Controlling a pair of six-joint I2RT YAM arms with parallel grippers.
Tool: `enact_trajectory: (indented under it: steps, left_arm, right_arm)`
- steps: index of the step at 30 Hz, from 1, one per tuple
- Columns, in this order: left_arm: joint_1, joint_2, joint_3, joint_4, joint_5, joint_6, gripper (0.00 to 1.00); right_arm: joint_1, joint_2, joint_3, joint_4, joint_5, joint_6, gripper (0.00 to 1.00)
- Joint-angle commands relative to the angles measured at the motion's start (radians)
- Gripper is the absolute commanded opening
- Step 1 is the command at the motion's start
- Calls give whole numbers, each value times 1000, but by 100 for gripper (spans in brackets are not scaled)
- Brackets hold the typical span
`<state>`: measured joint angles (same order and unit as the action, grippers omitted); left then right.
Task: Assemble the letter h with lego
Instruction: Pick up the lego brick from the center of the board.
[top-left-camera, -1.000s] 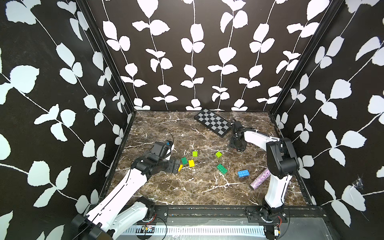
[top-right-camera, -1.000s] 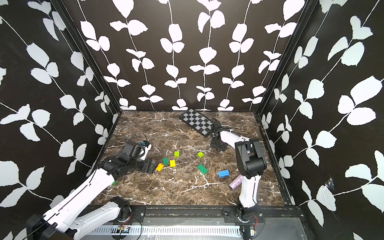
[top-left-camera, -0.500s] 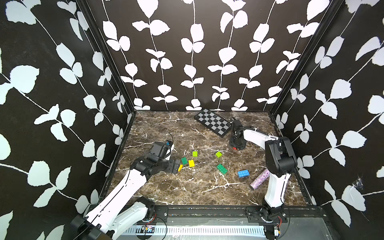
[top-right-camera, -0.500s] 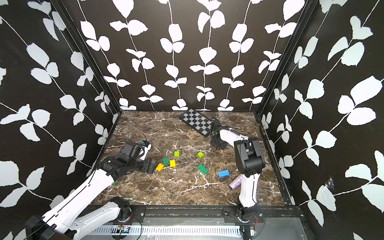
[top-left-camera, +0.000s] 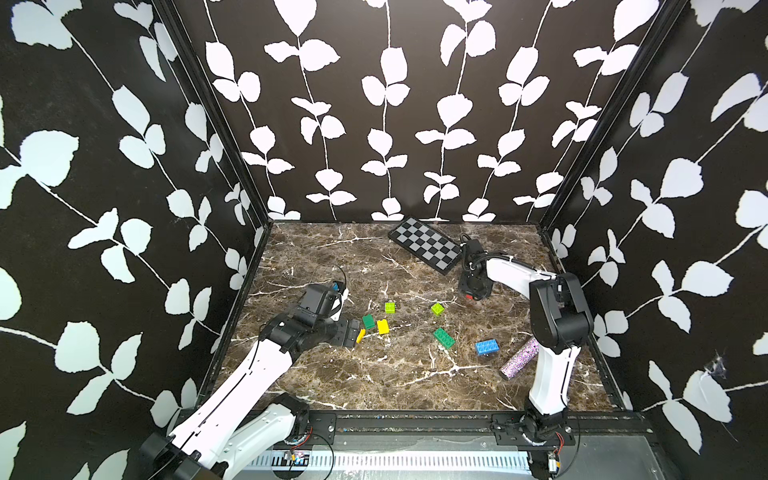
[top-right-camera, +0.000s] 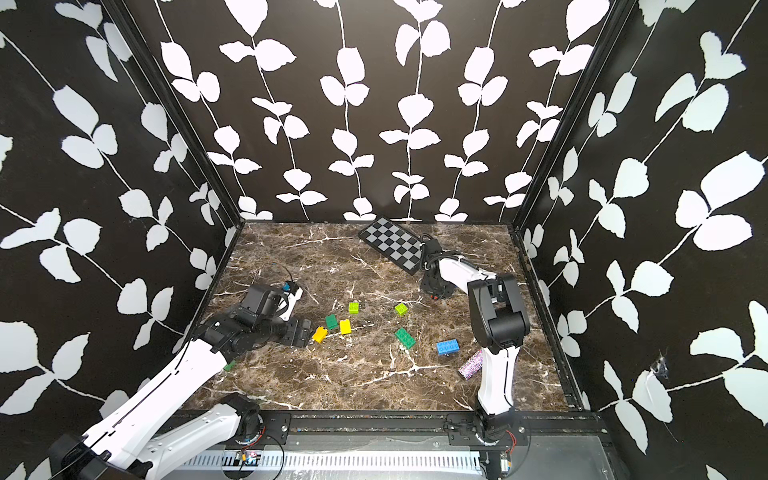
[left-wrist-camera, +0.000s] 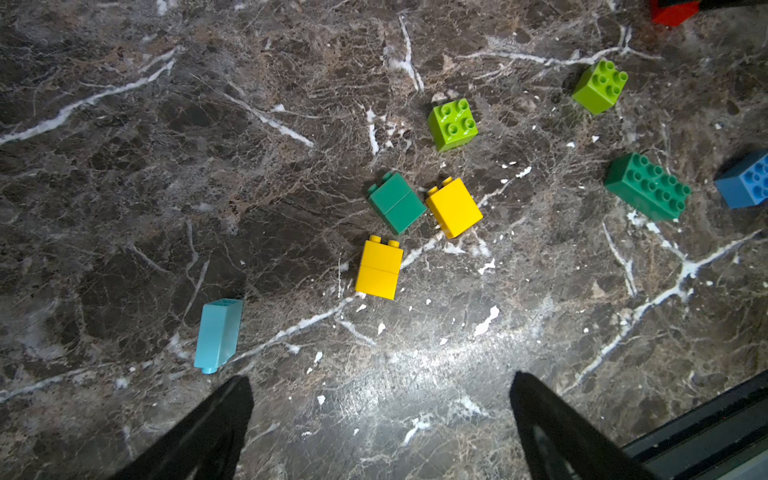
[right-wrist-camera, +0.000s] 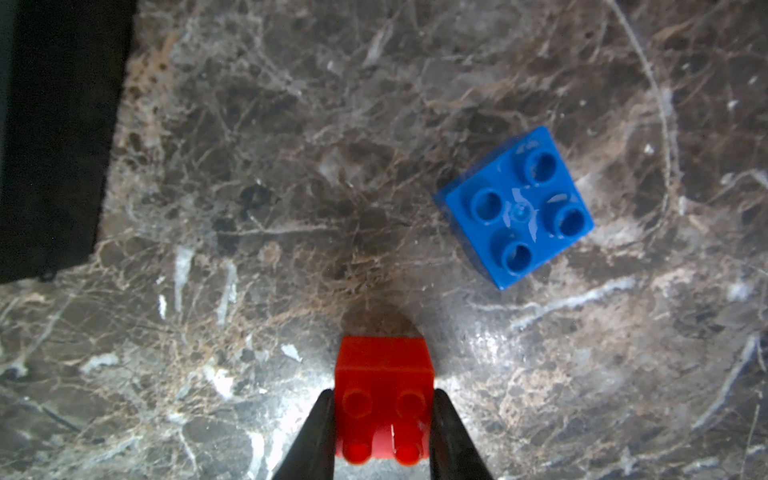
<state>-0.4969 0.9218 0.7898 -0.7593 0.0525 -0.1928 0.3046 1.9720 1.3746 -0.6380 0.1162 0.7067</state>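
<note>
1. Nearest the front edge of the counter (top-left-camera: 374, 386), right side: blue long brick (top-left-camera: 487, 347), studs up, long axis roughly along that edge. Cylinder (top-left-camera: 519, 363) near it.
2. Green long brick (top-left-camera: 444, 337), studs up, long axis diagonal.
3. Left arm low, reaching from the front-left corner to mid-counter. Left gripper (left-wrist-camera: 378, 395) spread wide, empty. Yellow stack (left-wrist-camera: 379, 269) on its side just ahead, studs pointing away from it. Pale brick (left-wrist-camera: 219, 334) on its side by one finger.
4. Farther: green stack (left-wrist-camera: 397, 203) and yellow brick (left-wrist-camera: 454, 208), both on their sides, just beside each other. Lime brick (top-left-camera: 390, 307) and second lime brick (top-left-camera: 436, 308), studs up.
5. Far right, by the board (top-left-camera: 428, 245): right arm elbow-high, wrist pointing down. Right gripper (right-wrist-camera: 382, 395) clamped on red brick (right-wrist-camera: 384, 365), studs toward the wrist camera. Blue square brick (right-wrist-camera: 515, 208) apart, studs up.
6. Since a second ago: right jaws have closed in. Loose bricks and left arm unchanged.
</note>
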Motion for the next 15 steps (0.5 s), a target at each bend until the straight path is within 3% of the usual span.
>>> enact_trajectory:
  steps: [1, 5, 15]
  left_arm:
    - [-4, -20, -6, -7, 7, 10, 99]
    - [-4, -30, -7, -7, -8, 10, 99]
    - [-4, -82, -6, -9, -53, 6, 99]
  right_arm:
    - [-3, 11, 17, -22, 5, 6, 23]
    - [28, -22, 9, 0, 0, -15, 11]
    - [351, -44, 142, -84, -48, -24, 9]
